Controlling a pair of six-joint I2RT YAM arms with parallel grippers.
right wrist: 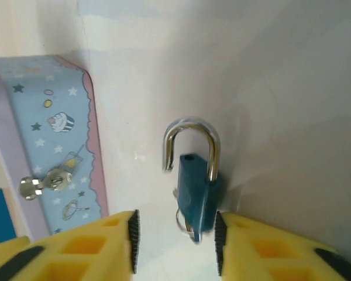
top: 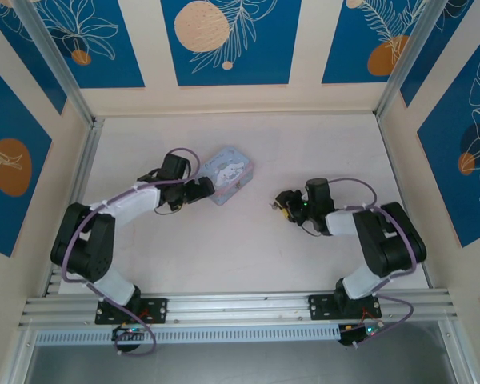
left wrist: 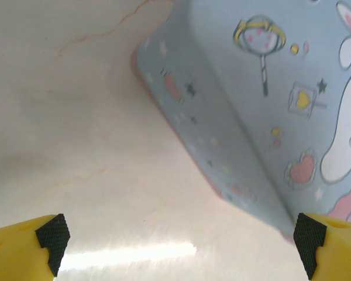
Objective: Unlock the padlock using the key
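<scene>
Right gripper (right wrist: 175, 241): jaws part-spread, padlock (right wrist: 198, 196) lodged between the pads. Clamped or merely flanked cannot be told.
Padlock axis: pointed straight away from the fingers, shackle outward, one leg seen free of the body, so judged already popped.
Key: not made out for certain; thin metal loop (right wrist: 178, 219) seen at the body's lower end.
Left gripper (left wrist: 178, 246): spread wide, empty, tin (left wrist: 240, 117) just ahead-right.
Nearer arm: right.
Room: bare table (right wrist: 281, 88) beyond and right; tin edge close on the left.

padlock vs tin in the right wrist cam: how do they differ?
Size: the padlock is far smaller than the tin.
Colour: padlock plain dark teal, tin light blue with cartoon prints.
Place: padlock lies between the right gripper's jaws, tin off to one side of them.
Shared: both lie on the table.
</scene>
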